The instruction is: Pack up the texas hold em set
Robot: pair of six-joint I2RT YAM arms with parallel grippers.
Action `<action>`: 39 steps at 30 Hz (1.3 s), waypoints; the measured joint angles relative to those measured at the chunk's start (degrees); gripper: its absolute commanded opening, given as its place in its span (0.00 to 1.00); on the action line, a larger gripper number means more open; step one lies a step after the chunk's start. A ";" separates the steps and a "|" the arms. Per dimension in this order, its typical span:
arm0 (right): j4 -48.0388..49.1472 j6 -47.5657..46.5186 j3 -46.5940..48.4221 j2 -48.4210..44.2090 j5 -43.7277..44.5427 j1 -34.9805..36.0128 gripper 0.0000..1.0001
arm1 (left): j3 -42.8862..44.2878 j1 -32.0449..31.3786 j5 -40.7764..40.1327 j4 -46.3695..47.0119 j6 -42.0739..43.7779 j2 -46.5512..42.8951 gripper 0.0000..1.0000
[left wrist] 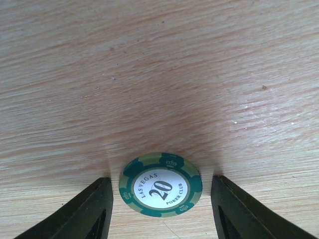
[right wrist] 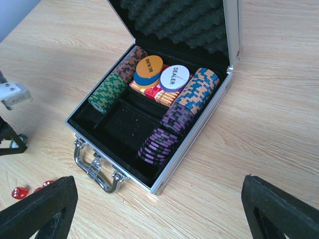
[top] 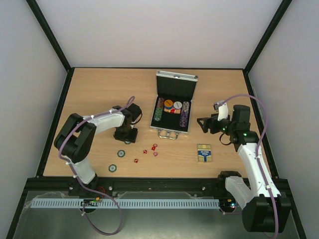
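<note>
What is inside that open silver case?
Visible: chip rows along both sides, a DEALER disc and an orange disc lying on a red pack, and a bare black slot in front. The discs hide most of the pack.

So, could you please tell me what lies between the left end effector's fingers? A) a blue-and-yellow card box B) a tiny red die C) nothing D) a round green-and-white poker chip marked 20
D: the left wrist view shows the round green-and-white poker chip lying flat, untouched, between the black fingers of the left end effector.
</note>
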 measured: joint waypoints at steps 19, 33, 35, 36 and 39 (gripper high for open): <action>0.00 -0.20 0.00 0.00 -0.02 -0.02 0.91 | 0.07 0.00 0.94 0.39 0.81 0.22 0.39; 0.00 -0.20 0.00 0.00 0.00 -0.02 0.91 | 0.42 -0.39 0.37 0.31 -0.22 -4.09 0.37; 0.00 -0.20 0.00 0.00 -0.02 0.00 0.91 | 1.38 -1.07 0.87 1.38 -0.81 -4.81 0.37; 0.02 -0.20 0.00 0.00 -0.02 0.00 0.91 | 2.19 -1.68 1.20 2.01 -1.22 -4.96 0.37; 0.00 -0.20 0.00 0.02 -0.02 -0.02 0.91 | 5.31 -4.17 1.95 4.50 -2.56 -4.96 0.37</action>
